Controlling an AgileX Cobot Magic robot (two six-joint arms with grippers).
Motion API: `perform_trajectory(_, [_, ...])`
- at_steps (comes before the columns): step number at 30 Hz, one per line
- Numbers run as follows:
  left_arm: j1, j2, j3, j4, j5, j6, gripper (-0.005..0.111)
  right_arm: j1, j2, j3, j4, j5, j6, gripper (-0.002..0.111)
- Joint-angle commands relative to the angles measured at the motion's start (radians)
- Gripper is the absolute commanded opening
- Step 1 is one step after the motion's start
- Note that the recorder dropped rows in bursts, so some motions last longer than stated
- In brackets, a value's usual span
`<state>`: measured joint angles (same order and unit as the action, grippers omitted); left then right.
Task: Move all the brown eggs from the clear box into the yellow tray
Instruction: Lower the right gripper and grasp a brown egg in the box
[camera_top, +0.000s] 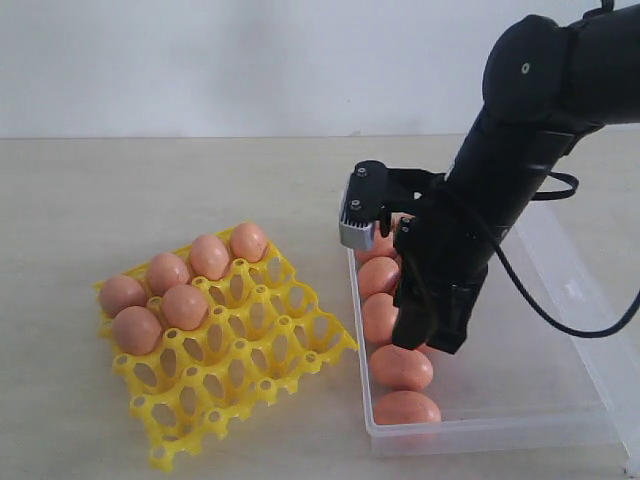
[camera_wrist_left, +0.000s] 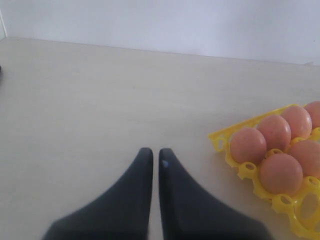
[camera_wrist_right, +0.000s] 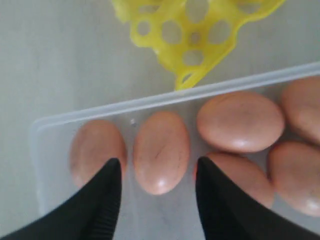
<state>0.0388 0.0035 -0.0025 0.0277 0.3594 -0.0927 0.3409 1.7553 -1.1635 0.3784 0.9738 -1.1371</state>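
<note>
Row of brown eggs (camera_top: 400, 366) lies along clear box (camera_top: 520, 400) wall nearest yellow tray (camera_top: 255, 350) in ext view; six more sit in tray. My right gripper (camera_top: 437, 338) just above box eggs, tips visible.

Left wrist: left gripper (camera_wrist_left: 154, 156) over bare table (camera_wrist_left: 75, 100), fingers nearly touching, empty, well apart from box, so right nearer.

Right wrist: fingers (camera_wrist_right: 107, 185) spread wide, gripping nothing; target egg (camera_wrist_right: 161, 152) seen between tips, long axis along fingers, squeeze crosses narrow side.

Pinkish-brown eggs (camera_top: 185, 305), some faintly speckled; a bright yellow openwork tray (camera_top: 270, 370); a transparent box (camera_top: 520, 400); pale beige tabletop (camera_top: 150, 190); black robot arm (camera_top: 520, 150); white wall (camera_top: 250, 60).
</note>
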Motion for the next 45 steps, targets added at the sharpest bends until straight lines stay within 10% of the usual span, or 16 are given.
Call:
perform_trajectory(1, [0.003, -0.003, 0.003, -0.002, -0.004, 0.005, 0.004, 0.02, 0.001, -0.005, -0.02, -0.128, -0.028, 0.046])
perform_trajectory(30, [0.003, -0.003, 0.003, -0.002, -0.004, 0.005, 0.004, 0.018, 0.204, 0.038, 0.0, -0.183, 0.009, 0.045])
perform_trajectory(36, [0.003, -0.003, 0.003, -0.002, -0.004, 0.005, 0.004, 0.018, 0.209, 0.038, 0.082, -0.207, 0.015, 0.0])
perform_trajectory(45, [0.003, -0.003, 0.003, -0.002, -0.004, 0.005, 0.004, 0.018, 0.209, 0.038, 0.109, -0.202, 0.176, 0.0])
